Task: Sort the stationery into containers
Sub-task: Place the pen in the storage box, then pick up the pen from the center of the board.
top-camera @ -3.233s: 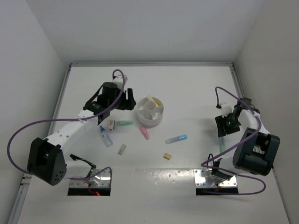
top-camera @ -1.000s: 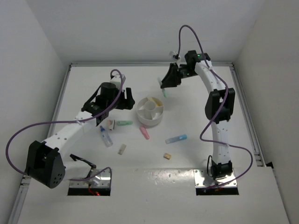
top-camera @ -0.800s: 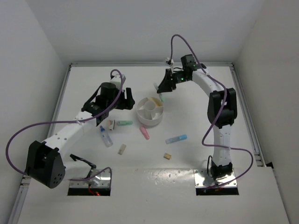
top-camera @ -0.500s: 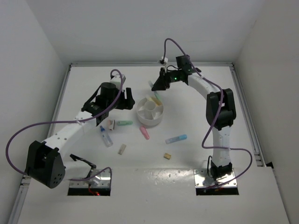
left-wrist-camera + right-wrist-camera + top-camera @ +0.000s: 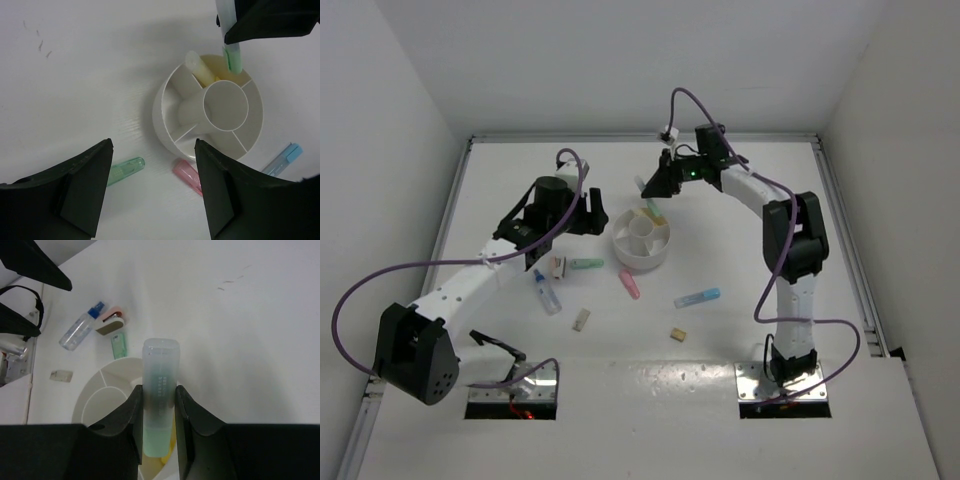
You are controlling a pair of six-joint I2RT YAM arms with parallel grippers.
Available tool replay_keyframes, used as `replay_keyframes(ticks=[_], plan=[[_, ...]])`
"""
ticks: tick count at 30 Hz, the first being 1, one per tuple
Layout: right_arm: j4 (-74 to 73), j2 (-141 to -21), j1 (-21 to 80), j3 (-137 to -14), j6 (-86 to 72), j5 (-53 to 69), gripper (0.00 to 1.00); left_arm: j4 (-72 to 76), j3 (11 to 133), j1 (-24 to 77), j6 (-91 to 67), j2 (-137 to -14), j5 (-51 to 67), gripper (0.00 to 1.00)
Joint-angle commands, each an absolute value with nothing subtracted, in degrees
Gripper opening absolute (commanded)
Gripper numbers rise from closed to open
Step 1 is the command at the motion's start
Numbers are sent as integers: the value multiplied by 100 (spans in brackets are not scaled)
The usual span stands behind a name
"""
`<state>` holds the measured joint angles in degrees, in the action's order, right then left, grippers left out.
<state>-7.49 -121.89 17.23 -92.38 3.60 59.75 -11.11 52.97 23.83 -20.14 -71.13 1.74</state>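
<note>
White table (image 5: 740,250), plain walls, most things placed off the bowl (image 5: 640,262)

Left of bowl, near side: clear tube (image 5: 547,293), tan eraser (image 5: 582,319), loose green marker (image 5: 586,264), all lying flat on the table. Left gripper (image 5: 592,212) hovers just left of bowl, jaws spread, holding nothing.

Bowl's far compartment holds a yellow marker (image 5: 200,70); the centre cup looks bare.

Right gripper (image 5: 655,187) is over bowl's far rim, jaws clenched on a pale green marker (image 5: 160,360) that hangs tip-down beside the yellow one. Pink marker (image 5: 630,285) and blue marker (image 5: 697,298) lie on bowl's near side, blue well to the right.

Step looks like the drop. To do it well:
- bring the tip inside the compartment wall, not on the rim
- go down slowly so the marker doesn't nudge the bowl
- release only once it is low, or it may bounce out
- lift straight up, away from the left arm
</note>
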Motion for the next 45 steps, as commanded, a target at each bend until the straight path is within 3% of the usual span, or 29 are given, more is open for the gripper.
replay_keyframes(ticks=[1, 14, 19, 23, 31, 35, 39, 43, 45], plan=[[-229, -11821, 1854, -9229, 246, 6187, 0, -1072, 5493, 2329, -1960, -6961, 220, 73], [-439, -11821, 2013, -9045, 553, 5854, 0, -1072, 5493, 2329, -1960, -6908, 220, 73], [-544, -11874, 2013, -8921, 878, 5783, 5, -1072, 5493, 2329, -1907, -6908, 220, 73], [-623, -11874, 2013, -8921, 993, 5730, 15, -1072, 5493, 2329, -1907, -6908, 220, 73], [-870, -11813, 2013, -8921, 1178, 5678, 55, -1072, 5493, 2329, -1907, -6908, 220, 73], [-1072, -11708, 2013, -9044, 1239, 5625, 57, -1072, 5493, 2329, -1907, -6908, 168, 73], [-1204, -10955, 2013, -8940, 1432, 5267, 54, -1072, 5493, 2329, -1907, -6855, 167, 73], [-1749, -9726, 2065, -8334, 2186, 4107, 0, -1072, 5493, 2329, -1960, -6803, 167, 73], [-1565, -9144, 2065, -7421, 2188, 3359, 0, -1072, 5493, 2329, -2012, -6742, 167, 69]])
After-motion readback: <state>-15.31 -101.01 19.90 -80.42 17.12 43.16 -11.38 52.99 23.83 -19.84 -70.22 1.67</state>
